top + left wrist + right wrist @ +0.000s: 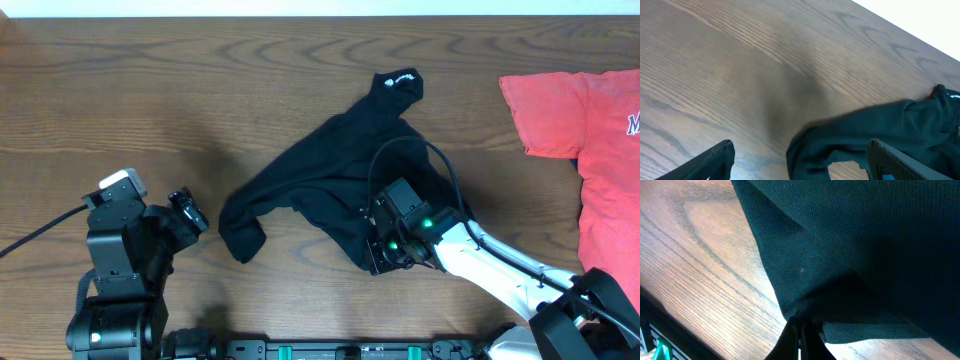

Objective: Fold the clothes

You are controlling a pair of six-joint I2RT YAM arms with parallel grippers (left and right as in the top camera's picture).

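The clothes (330, 170), a black soft garment, lie crumpled in the middle of the wooden table (150, 90), with one long limb reaching to the near left. My right gripper (378, 262) sits at the garment's near edge. In the right wrist view my right gripper (801, 322) is shut, pinching a fold of the black fabric (850, 245). My left gripper (190, 212) hovers left of the garment, apart from it. In the left wrist view my left gripper (801, 145) stands wide open, nothing gripped, and the limb's end (880, 130) lies ahead between the fingers.
A red-orange T-shirt (590, 120) with white lettering lies spread at the right edge of the table. Bare wood (740, 75) stretches to the left and far side of the garment. The right arm's cable loops over the black fabric.
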